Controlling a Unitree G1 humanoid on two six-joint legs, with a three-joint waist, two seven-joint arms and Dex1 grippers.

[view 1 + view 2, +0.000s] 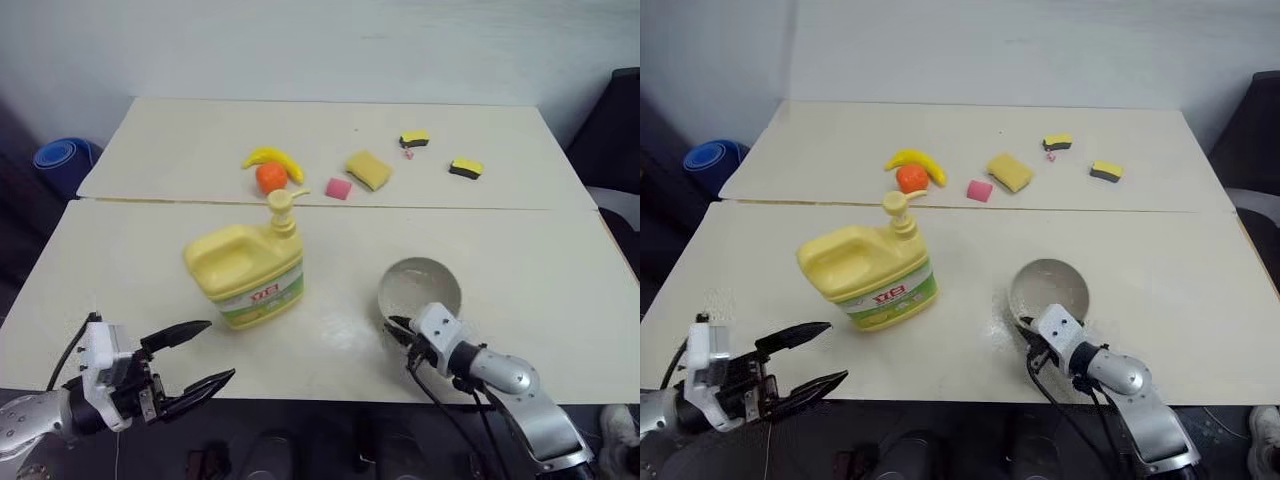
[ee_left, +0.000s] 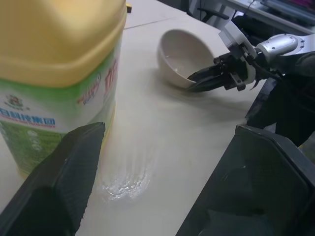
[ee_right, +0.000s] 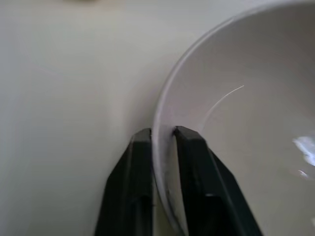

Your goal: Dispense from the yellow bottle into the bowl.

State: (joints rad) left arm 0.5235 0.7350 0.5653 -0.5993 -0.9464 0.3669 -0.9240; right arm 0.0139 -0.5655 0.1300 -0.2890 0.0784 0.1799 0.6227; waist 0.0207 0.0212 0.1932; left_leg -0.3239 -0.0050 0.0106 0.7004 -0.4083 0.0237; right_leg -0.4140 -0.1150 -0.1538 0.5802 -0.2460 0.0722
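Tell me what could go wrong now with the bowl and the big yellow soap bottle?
1. The right gripper pinches only the thin rim of the bowl, which already sits tilted, so it might slip or tip over.
2. The bowl stands apart from the yellow bottle, so soap pumped now would likely land on the table.
3. The left gripper is open near the bottle and could nudge it.

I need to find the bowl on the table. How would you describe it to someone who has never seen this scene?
Look at the near half of the cream table, on the robot's right side. To the right of the yellow bottle sits the bowl, with the right gripper clamped on its near rim. It is plain, round and beige-grey, unlike the coloured fruit and sponges on the far half.
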